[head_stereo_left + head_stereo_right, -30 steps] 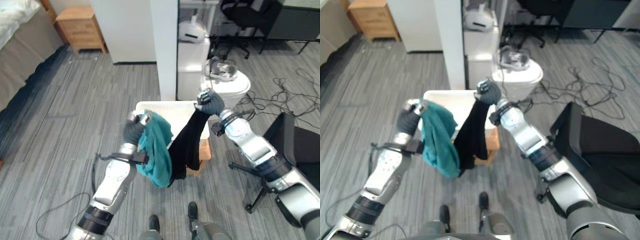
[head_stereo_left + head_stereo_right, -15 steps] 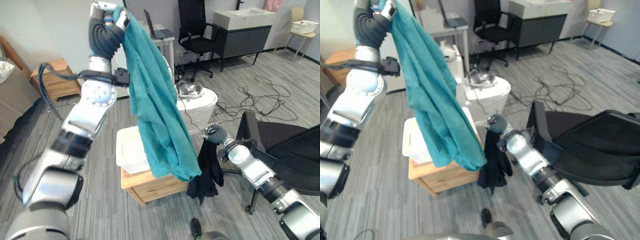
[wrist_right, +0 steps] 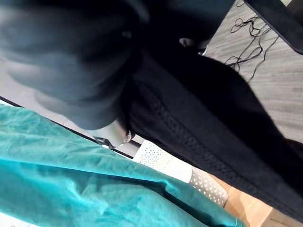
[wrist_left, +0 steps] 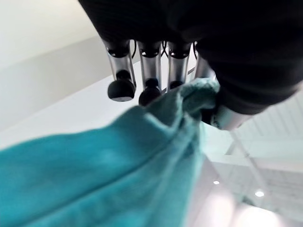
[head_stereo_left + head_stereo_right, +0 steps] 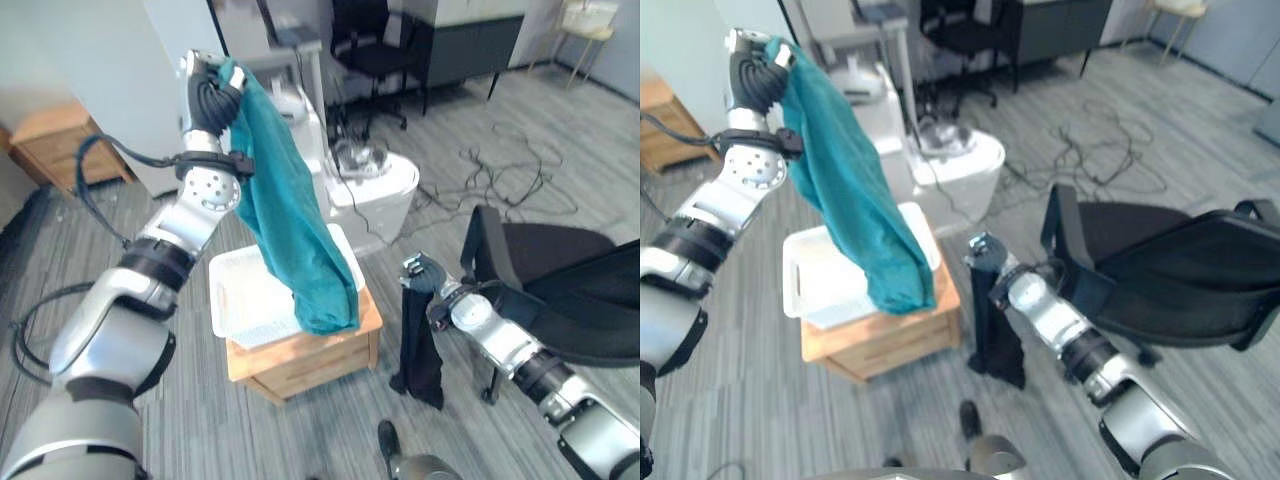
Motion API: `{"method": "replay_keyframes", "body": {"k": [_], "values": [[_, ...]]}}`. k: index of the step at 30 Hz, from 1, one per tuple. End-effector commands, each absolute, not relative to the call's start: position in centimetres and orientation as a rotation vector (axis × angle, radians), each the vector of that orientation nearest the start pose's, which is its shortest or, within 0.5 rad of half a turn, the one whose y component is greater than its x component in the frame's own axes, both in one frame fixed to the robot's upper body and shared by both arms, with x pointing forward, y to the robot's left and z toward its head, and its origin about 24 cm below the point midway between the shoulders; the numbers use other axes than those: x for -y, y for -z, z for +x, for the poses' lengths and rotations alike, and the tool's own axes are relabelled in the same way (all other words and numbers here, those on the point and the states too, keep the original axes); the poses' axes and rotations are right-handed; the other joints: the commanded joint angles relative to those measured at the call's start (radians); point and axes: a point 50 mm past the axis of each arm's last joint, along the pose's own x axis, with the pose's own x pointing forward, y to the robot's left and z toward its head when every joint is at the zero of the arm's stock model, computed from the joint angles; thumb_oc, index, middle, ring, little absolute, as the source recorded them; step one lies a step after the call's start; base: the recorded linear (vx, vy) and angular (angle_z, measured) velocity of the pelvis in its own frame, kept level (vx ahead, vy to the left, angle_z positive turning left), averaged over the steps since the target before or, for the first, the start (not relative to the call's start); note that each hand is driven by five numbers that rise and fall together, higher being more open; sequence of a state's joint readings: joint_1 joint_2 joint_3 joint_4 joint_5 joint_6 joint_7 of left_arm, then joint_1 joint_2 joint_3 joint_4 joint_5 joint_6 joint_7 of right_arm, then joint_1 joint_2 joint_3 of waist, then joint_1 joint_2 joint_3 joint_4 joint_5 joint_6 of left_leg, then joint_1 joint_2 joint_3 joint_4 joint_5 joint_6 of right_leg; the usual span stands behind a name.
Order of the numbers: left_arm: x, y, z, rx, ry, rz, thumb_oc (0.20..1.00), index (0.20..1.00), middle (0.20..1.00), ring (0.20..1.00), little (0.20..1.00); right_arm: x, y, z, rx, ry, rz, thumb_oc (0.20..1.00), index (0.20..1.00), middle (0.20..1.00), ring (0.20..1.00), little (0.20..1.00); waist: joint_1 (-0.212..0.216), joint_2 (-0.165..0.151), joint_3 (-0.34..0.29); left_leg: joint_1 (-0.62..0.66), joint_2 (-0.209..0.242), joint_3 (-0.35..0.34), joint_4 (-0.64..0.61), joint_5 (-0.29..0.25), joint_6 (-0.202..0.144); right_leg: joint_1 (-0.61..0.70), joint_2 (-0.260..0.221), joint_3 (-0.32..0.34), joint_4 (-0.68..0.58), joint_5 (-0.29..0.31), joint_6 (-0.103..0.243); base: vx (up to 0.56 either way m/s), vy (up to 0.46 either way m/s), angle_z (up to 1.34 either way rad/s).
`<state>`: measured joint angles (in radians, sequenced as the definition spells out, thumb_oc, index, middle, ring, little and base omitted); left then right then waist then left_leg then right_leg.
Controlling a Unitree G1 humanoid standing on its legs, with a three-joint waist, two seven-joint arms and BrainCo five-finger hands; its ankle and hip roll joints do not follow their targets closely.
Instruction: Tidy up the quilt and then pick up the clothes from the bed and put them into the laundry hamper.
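My left hand (image 5: 208,92) is raised high and shut on the top of a teal garment (image 5: 290,230). The cloth hangs down, and its lower end hangs over the front edge of the white laundry hamper (image 5: 232,306) on a low wooden stand (image 5: 318,352). The left wrist view shows the fingers (image 4: 121,86) curled round the teal cloth (image 4: 118,170). My right hand (image 5: 420,274) is low, to the right of the stand, shut on a black garment (image 5: 421,350) that hangs almost to the floor. In the right wrist view, the black cloth (image 3: 208,127) hangs beside the teal one (image 3: 85,179).
A black chair (image 5: 560,290) stands close on the right, behind my right arm. A white round unit (image 5: 378,188) sits just behind the hamper, with loose cables (image 5: 505,165) on the grey floor beyond. A wooden nightstand (image 5: 45,140) is at the far left.
The camera view has shifted. My left hand has risen with the teal garment, whose hem now hangs over the hamper's front edge instead of hanging in front of the stand. The right hand still holds the black garment low.
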<state>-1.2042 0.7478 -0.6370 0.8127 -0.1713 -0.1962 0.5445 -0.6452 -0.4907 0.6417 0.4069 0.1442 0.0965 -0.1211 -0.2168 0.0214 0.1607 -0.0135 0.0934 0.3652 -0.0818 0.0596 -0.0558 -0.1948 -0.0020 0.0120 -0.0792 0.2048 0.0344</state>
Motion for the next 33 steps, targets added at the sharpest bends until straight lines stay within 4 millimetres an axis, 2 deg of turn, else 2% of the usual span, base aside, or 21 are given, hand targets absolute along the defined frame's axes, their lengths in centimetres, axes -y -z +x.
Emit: {"method": "replay_keyframes", "body": {"k": [1,5,8,11,12,14,16,19,20,21,22,27,29,32,33], "values": [[-24.2,-41.8,35.3,0.956,-0.767,0.86,0.2,0.2,0.2,0.2,0.2,13.2,-13.2,35.7,0.193,-0.312,-0.544,0.2,0.2,0.2,0.2,0.2,-0.033,-0.007,0.155,0.079,0.023,0.06,-0.006,-0.051,-0.038,0.082,-0.009,0.008,-0.008,-0.12,0.078,0.06,-0.15,-0.14],[-24.3,-44.1,34.3,0.976,-0.825,0.859,0.2,0.2,0.2,0.2,0.2,14.0,-12.0,35.2,0.162,-0.32,-0.541,0.2,0.2,0.2,0.2,0.2,-0.035,0.001,0.16,0.08,0.025,0.061,-0.006,-0.047,-0.043,0.085,-0.008,0.009,-0.008,-0.124,0.079,0.08,-0.037,-0.2],[-24.4,-45.2,33.8,0.962,-0.866,1.025,0.2,0.2,0.2,0.2,0.2,14.6,-11.1,34.6,0.135,-0.325,-0.523,0.2,0.2,0.2,0.2,0.2,-0.033,0.002,0.172,0.078,0.028,0.059,-0.006,-0.043,-0.043,0.089,-0.015,0.0,-0.008,-0.127,0.082,0.11,-0.029,-0.15],[-25.0,-45.2,33.8,0.915,-0.881,1.09,0.2,0.2,0.2,0.2,0.2,14.7,-11.2,34.5,0.136,-0.323,-0.514,0.2,0.2,0.2,0.2,0.2,-0.034,0.0,0.185,0.069,0.03,0.058,-0.006,-0.041,-0.043,0.083,-0.017,-0.001,-0.008,-0.127,0.082,0.05,0.01,-0.01],[-25.6,-45.0,34.0,0.875,-0.892,1.177,0.2,0.2,0.2,0.2,0.2,14.8,-11.5,34.5,0.14,-0.315,-0.496,0.2,0.2,0.2,0.2,0.2,-0.035,0.002,0.198,0.063,0.032,0.046,-0.006,-0.063,-0.048,0.077,-0.022,-0.001,-0.008,-0.144,0.092,0.05,0.051,0.1],[-26.3,-44.7,34.2,0.825,-0.893,1.248,0.2,0.2,0.2,0.2,0.2,14.8,-11.9,34.6,0.151,-0.306,-0.484,0.2,0.2,0.2,0.2,0.2,-0.04,-0.005,0.222,0.042,0.036,0.047,-0.006,-0.058,-0.049,0.056,-0.025,-0.001,-0.008,-0.141,0.092,-0.04,0.021,0.13],[-26.8,-44.0,34.5,0.788,-0.87,1.315,0.2,0.2,0.2,0.2,0.2,14.8,-12.6,34.7,0.159,-0.3,-0.467,0.2,0.2,0.2,0.2,0.2,-0.044,-0.015,0.258,0.007,0.043,0.047,-0.006,-0.047,-0.055,0.021,-0.028,-0.005,-0.008,-0.134,0.09,-0.14,-0.011,0.13],[-26.9,-42.0,35.6,0.721,-0.829,1.431,0.2,0.2,0.2,0.2,0.2,15.1,-13.1,35.0,0.167,-0.3,-0.458,0.2,0.2,0.2,0.2,0.2,-0.04,-0.027,0.309,-0.041,0.05,0.04,-0.006,-0.03,-0.067,-0.028,-0.032,-0.025,-0.008,-0.122,0.088,-0.13,0.011,0.12],[-27.0,-41.7,35.7,0.702,-0.832,1.441,0.2,0.2,0.2,0.2,0.2,15.0,-13.2,35.0,0.169,-0.303,-0.458,0.2,0.2,0.2,0.2,0.2,-0.04,-0.034,0.316,-0.056,0.052,0.053,-0.006,-0.002,-0.063,-0.044,-0.031,-0.027,-0.008,-0.099,0.078,-0.06,0.053,0.04],[-27.1,-40.9,36.0,0.678,-0.83,1.454,0.2,0.2,0.2,0.2,0.2,15.1,-13.3,35.1,0.168,-0.302,-0.456,0.2,0.2,0.2,0.2,0.2,-0.037,-0.03,0.325,-0.06,0.051,0.038,-0.006,-0.021,-0.071,-0.045,-0.033,-0.037,-0.008,-0.117,0.085,-0.13,0.01,0.0],[-27.7,-40.0,36.2,0.637,-0.846,1.453,0.2,0.2,0.2,0.2,0.2,15.2,-13.5,35.2,0.169,-0.303,-0.457,0.2,0.2,0.2,0.2,0.2,-0.034,-0.04,0.343,-0.084,0.055,0.051,-0.006,0.012,-0.072,-0.069,-0.035,-0.047,-0.008,-0.093,0.076,-0.05,0.065,-0.04],[-29.8,-37.9,36.2,0.499,-0.895,1.511,0.2,0.2,0.2,0.2,0.2,15.7,-13.0,35.0,0.146,-0.297,-0.451,0.2,0.2,0.2,0.2,0.2,-0.031,-0.045,0.359,-0.141,0.064,0.051,-0.006,0.039,-0.089,-0.12,-0.039,-0.07,-0.008,-0.083,0.076,-0.07,0.052,-0.02],[-30.6,-37.0,36.4,0.415,-0.834,1.569,0.2,0.2,0.2,0.2,0.2,16.1,-12.3,34.6,0.127,-0.295,-0.44,0.2,0.2,0.2,0.2,0.2,-0.029,-0.048,0.359,-0.171,0.068,0.05,-0.006,0.046,-0.093,-0.146,-0.043,-0.079,-0.008,-0.078,0.08,-0.04,0.031,0.06],[-31.5,-35.1,36.8,0.318,-0.72,1.55,0.2,0.2,0.2,0.2,0.2,16.2,-11.9,34.1,0.124,-0.298,-0.429,0.2,0.2,0.2,0.2,0.2,-0.028,-0.054,0.359,-0.197,0.07,0.047,-0.006,0.052,-0.095,-0.17,-0.044,-0.084,-0.008,-0.073,0.083,-0.03,0.005,0.12],[-31.5,-33.4,37.2,0.271,-0.637,1.517,0.2,0.2,0.2,0.2,0.2,16.2,-11.8,34.0,0.121,-0.294,-0.418,0.2,0.2,0.2,0.2,0.2,-0.024,-0.057,0.359,-0.209,0.07,0.046,-0.006,0.056,-0.097,-0.181,-0.043,-0.088,-0.008,-0.072,0.082,-0.04,0.004,0.2]]}}
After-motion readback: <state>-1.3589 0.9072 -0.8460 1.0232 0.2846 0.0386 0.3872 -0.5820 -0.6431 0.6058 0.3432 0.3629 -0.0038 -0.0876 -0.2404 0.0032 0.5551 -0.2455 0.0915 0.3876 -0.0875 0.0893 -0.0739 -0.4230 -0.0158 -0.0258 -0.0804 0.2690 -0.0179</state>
